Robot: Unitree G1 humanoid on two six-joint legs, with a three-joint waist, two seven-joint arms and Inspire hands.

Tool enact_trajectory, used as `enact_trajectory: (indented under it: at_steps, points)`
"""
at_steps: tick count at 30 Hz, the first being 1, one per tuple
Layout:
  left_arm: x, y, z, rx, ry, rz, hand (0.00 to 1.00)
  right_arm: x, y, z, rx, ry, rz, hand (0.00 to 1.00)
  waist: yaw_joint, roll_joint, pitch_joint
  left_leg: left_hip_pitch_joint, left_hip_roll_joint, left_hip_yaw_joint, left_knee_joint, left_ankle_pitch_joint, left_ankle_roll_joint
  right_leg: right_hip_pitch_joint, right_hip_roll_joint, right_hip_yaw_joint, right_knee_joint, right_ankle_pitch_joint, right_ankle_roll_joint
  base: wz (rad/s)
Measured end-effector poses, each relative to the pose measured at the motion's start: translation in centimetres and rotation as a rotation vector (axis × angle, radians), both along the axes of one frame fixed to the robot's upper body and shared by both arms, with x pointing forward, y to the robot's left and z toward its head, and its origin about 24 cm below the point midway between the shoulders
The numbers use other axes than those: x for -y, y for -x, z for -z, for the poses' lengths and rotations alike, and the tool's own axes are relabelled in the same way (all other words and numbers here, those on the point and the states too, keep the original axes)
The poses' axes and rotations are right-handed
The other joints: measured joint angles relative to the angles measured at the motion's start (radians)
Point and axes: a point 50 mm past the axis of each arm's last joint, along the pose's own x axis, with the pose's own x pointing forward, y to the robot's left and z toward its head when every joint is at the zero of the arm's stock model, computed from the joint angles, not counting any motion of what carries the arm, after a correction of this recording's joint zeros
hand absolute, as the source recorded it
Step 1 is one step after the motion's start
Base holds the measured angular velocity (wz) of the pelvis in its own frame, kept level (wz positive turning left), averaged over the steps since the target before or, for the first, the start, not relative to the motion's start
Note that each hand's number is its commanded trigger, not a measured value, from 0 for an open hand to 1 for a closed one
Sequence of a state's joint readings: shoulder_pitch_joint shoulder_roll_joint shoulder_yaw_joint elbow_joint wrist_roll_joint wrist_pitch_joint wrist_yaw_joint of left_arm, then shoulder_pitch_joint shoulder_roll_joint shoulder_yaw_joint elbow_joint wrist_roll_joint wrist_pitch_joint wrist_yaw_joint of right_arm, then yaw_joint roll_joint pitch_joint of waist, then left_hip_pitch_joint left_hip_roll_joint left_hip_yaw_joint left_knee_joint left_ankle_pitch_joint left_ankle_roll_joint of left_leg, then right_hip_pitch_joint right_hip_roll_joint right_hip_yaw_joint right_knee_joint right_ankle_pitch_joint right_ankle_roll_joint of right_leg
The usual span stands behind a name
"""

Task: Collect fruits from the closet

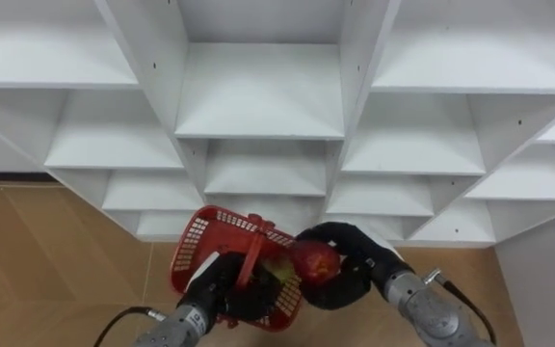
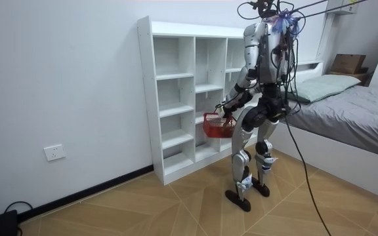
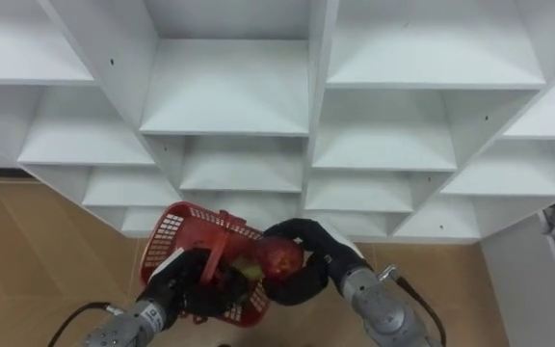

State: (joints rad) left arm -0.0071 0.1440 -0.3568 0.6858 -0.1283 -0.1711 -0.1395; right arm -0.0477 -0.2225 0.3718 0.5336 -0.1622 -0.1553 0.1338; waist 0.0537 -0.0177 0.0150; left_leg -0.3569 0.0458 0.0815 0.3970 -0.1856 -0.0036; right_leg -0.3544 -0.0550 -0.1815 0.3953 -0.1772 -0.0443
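Red and glossy, the round apple [image 1: 314, 260] sits in our right hand [image 1: 353, 249], whose black fingers curl round it from the right. Our left hand [image 1: 218, 291] is clenched on the arched handle of the red plastic mesh basket [image 1: 191, 253], which we carry low in front of the white closet shelves [image 1: 258, 96]. The drop turns on one relation. The apple hangs over the basket's right rim, so the opening lies to the left of and below the right hand. The arched handle runs front to back across the middle, just left of the apple, and a small yellow-green fruit [image 1: 279, 274] lies in the basket between them. We judge that the release belongs on the handle's right side, after a slight shift leftward.
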Motion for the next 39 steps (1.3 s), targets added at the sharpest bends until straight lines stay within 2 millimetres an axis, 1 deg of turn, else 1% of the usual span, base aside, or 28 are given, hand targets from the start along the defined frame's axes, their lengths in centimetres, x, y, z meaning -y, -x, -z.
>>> enact_trajectory:
  at_steps: [5,10,13,16,25,27,30,34,35,36,37,38,39]
  points:
    - [0.6,-0.2,-0.2,0.016,0.018,0.006,1.00,-0.4,0.0,0.0,0.008,-0.012,0.011,1.00,-0.010,0.004,0.0021,-0.004,0.000,0.001,-0.003,0.000,0.000,-0.004,-0.003,-0.007,0.000,-0.002,0.001,0.01]
    - [0.6,-0.3,-0.3,0.025,0.020,0.007,1.00,-0.8,-0.1,-0.2,0.029,-0.034,0.002,1.00,-0.020,0.007,0.0044,-0.005,0.000,0.002,-0.007,0.000,0.000,-0.008,-0.003,-0.007,0.000,-0.002,0.001,0.00]
    - [0.7,-0.3,-0.3,0.028,0.033,0.001,1.00,-0.9,-0.1,-0.2,0.030,-0.038,0.004,1.00,-0.017,0.009,0.0050,-0.007,-0.001,0.002,-0.009,0.000,0.000,-0.009,-0.003,-0.007,-0.002,-0.002,0.001,0.00]
    - [0.9,-0.3,-0.3,0.021,0.058,-0.005,1.00,-0.8,0.1,0.4,0.007,-0.032,0.018,1.00,-0.017,0.009,0.0053,-0.007,-0.001,0.003,-0.009,0.000,0.000,-0.010,-0.005,-0.005,-0.002,-0.002,0.001,0.00]
    - [1.1,-0.1,-0.3,0.015,0.068,0.009,1.00,-0.6,0.2,0.7,-0.005,-0.025,0.023,1.00,-0.018,0.009,0.0060,-0.007,-0.001,0.006,-0.014,0.000,0.000,-0.013,-0.005,-0.001,-0.003,-0.002,0.002,0.00]
    - [1.1,-0.1,-0.3,0.015,0.070,0.012,1.00,-0.5,0.3,0.9,-0.014,-0.019,0.029,1.00,-0.018,0.008,0.0066,-0.006,-0.001,0.007,-0.016,0.000,0.000,-0.013,-0.005,0.001,-0.004,-0.003,0.002,0.00]
    - [1.1,-0.2,-0.3,0.016,0.071,0.014,1.00,-0.4,0.4,1.0,-0.020,-0.014,0.027,1.00,-0.019,0.006,0.0111,-0.006,-0.001,0.008,-0.017,0.000,0.000,-0.014,-0.005,0.002,-0.005,-0.003,0.003,0.00]
    - [1.3,-0.1,-0.3,0.014,0.073,0.025,1.00,-0.4,0.5,1.1,-0.024,-0.012,0.028,1.00,-0.019,0.007,0.0117,-0.008,-0.001,0.008,-0.019,0.000,0.000,-0.014,-0.003,0.002,-0.012,-0.003,0.003,0.00]
    - [1.3,-0.1,-0.3,0.013,0.075,0.029,1.00,-0.4,0.5,1.1,-0.024,-0.012,0.029,0.85,-0.018,0.007,0.0117,-0.008,-0.001,0.009,-0.019,0.000,0.000,-0.014,-0.003,0.002,-0.012,-0.003,0.003,0.00]
    - [1.3,-0.1,-0.3,0.012,0.076,0.032,1.00,-0.4,0.5,1.1,-0.025,-0.012,0.028,0.64,-0.018,0.007,0.0117,-0.008,-0.001,0.009,-0.019,0.000,0.000,-0.014,-0.003,0.003,-0.012,-0.003,0.003,0.00]
    - [1.3,-0.1,-0.3,0.012,0.079,0.037,1.00,-0.4,0.5,1.1,-0.025,-0.012,0.027,0.09,-0.019,0.007,0.0117,-0.008,-0.001,0.010,-0.019,0.000,0.000,-0.014,-0.003,0.003,-0.013,-0.003,0.003,0.00]
    - [1.3,-0.1,-0.3,0.012,0.081,0.040,1.00,-0.4,0.5,1.1,-0.027,-0.013,0.025,0.00,-0.019,0.007,0.0117,-0.008,-0.001,0.010,-0.019,0.000,0.000,-0.014,-0.003,0.003,-0.013,-0.003,0.004,0.00]
    - [1.4,-0.1,-0.3,0.012,0.081,0.042,1.00,-0.4,0.5,1.2,-0.028,-0.013,0.024,0.00,-0.019,0.007,0.0117,-0.008,-0.001,0.010,-0.019,0.000,0.000,-0.014,-0.003,0.003,-0.013,-0.003,0.004,0.00]
